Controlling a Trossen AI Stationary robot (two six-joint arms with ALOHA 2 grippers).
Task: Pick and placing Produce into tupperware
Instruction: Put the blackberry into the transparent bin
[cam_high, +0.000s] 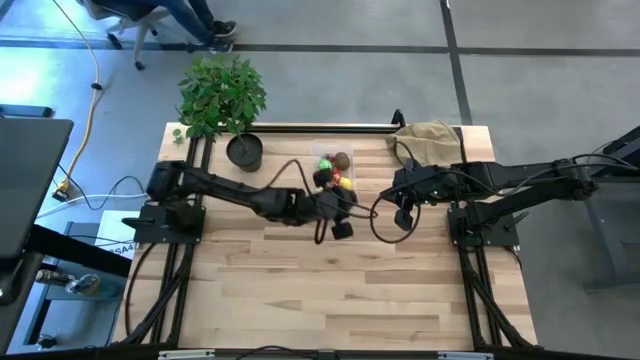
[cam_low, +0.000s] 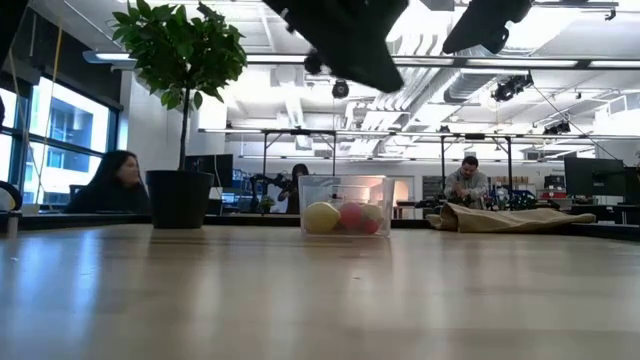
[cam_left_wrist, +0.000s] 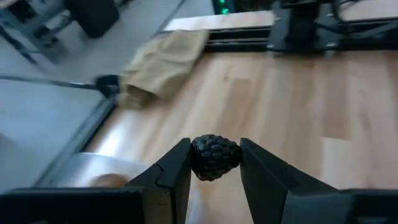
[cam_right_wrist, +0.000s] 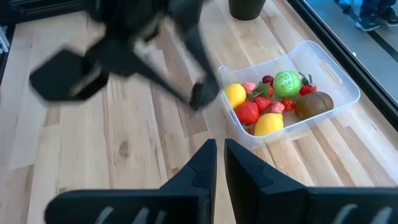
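Your left gripper (cam_left_wrist: 214, 163) pinches a blackberry (cam_left_wrist: 214, 157) just beside the tupperware (cam_right_wrist: 323, 65); your right gripper (cam_right_wrist: 221, 155) hangs closed, empty, near the tupperware

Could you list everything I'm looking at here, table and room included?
Tupperware: one, clear, far middle of the table.
Produce: about a dozen pieces inside the tupperware; red, yellow, green, brown.
Blackberry: one, black, held between the left fingers.
Potted plant: one, green leaves, black pot, far left of the table.
Cloth bag: one, tan, far right corner.
Table: one, light wood.
People: three, seated in the room behind.
Left gripper: beside the tupperware, gripping the blackberry.
Right gripper: right of the tupperware, shut, empty.
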